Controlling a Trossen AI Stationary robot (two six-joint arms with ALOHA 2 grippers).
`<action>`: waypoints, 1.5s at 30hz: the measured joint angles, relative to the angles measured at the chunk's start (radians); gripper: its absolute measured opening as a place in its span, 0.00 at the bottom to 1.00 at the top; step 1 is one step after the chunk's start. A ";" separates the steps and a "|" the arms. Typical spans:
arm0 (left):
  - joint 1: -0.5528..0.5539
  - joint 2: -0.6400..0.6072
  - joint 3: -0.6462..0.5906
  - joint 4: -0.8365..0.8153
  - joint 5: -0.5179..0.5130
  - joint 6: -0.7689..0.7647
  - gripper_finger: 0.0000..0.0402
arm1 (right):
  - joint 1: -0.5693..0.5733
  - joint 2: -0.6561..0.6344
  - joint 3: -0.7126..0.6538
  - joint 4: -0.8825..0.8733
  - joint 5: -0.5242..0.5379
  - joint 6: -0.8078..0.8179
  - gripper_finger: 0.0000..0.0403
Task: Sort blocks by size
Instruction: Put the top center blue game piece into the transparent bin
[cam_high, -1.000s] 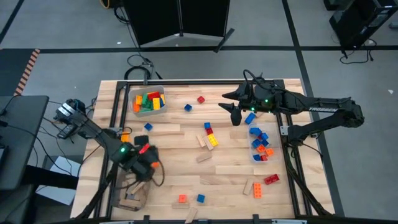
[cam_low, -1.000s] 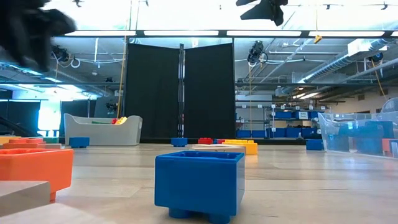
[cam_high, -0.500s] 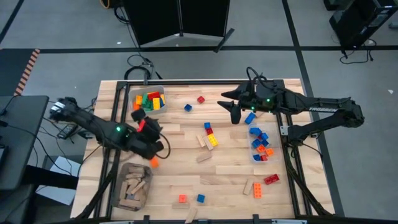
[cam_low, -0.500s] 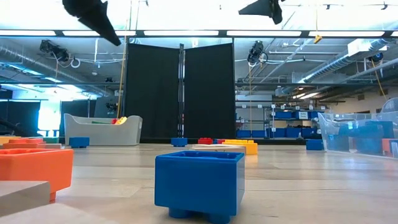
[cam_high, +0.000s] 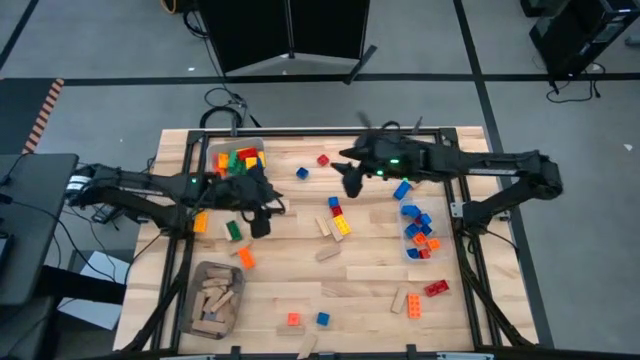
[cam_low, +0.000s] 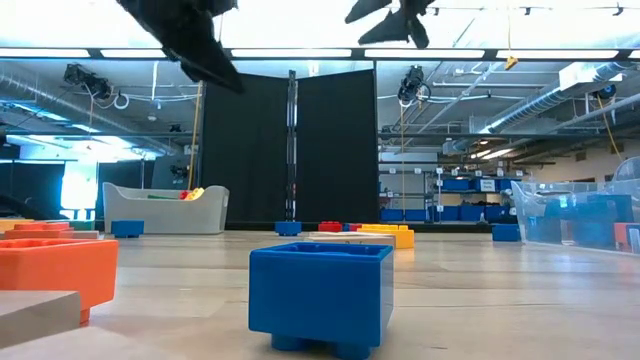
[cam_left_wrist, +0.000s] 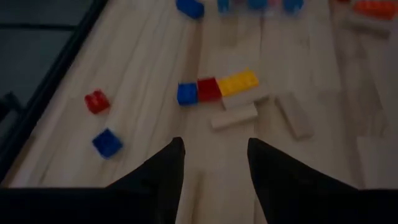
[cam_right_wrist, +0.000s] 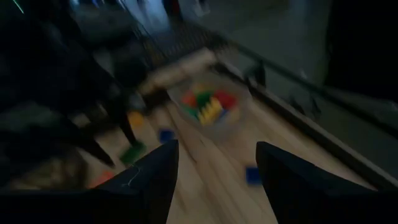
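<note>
Coloured and wooden blocks (cam_high: 338, 222) scattered.

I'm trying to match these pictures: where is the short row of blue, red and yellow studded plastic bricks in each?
High view: the row of blue, red and yellow studded plastic bricks lies mid-table.
Low view: far back, centre.
Left wrist view: upper middle.
Right wrist view: cannot make it out.
Shared landmark: the tan wooden piece beside it.

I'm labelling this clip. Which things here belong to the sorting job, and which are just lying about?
Job: loose studded bricks, wooden pieces, wood bin, mixed-brick bin, clear bin, left gripper, right gripper.
Lying about: cables, black screen.
</note>
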 joint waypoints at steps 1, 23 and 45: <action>0.019 -0.019 -0.022 0.020 0.016 0.007 0.46 | -0.005 0.039 0.042 -0.062 0.005 0.014 0.57; 0.166 -0.403 -0.155 0.030 0.036 0.091 0.46 | -0.235 0.980 0.977 -0.675 -0.242 -0.172 0.89; 0.172 -0.558 -0.155 -0.107 -0.123 0.139 0.46 | -0.220 1.135 1.000 -0.647 -0.183 -0.156 0.71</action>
